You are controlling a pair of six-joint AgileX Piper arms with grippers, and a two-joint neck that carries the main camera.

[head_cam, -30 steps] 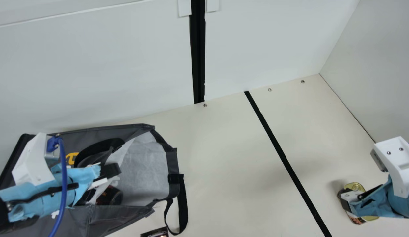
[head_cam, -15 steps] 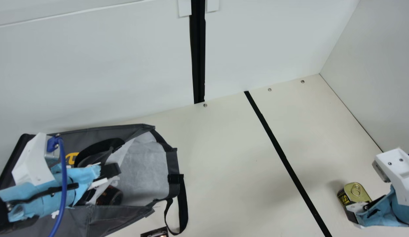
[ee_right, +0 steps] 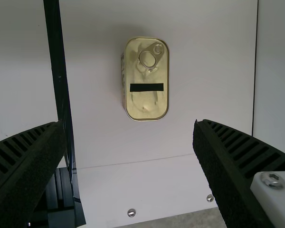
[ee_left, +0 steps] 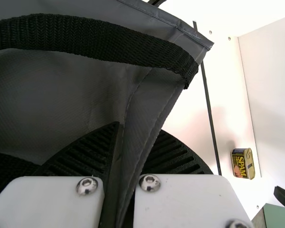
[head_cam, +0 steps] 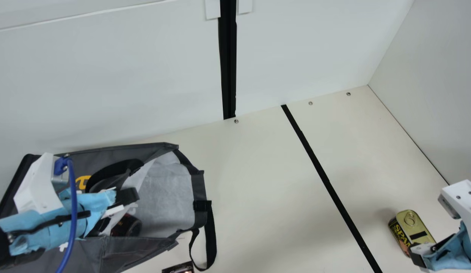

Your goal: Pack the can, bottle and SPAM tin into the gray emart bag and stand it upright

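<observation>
Bag first: the gray emart bag [head_cam: 133,151] lies on its side on the cream table [head_cam: 258,170], mouth spread wide, pale lining showing. A black strap [head_cam: 210,235] loops from the mouth's edge onto the tabletop. Just within the opening, partly covered by the left gripper [head_cam: 126,199], rests a dark rounded container [head_cam: 131,226] (can or bottle, I can't tell which from where I stand). Left wrist view: the left gripper [ee_left: 138,135] pinches a seamed fold of gray fabric between its two ribbed fingers, a thick black webbing handle [ee_left: 104,40] arching near them. Across the table, well apart from the bag and past a long black line [head_cam: 326,182], sits the SPAM tin [head_cam: 408,222], ring-pull lid up, a short dark strip [ee_right: 147,87] across the gold. Right gripper [head_cam: 416,258] is near the tin's end in the main view; from its own wrist, the fingers stand wide apart with nothing between them, the tin out ahead of their tips. One more item: a dark object [head_cam: 178,269] near the strap, cut off by the main view's bottom edge, too little of it to name.
</observation>
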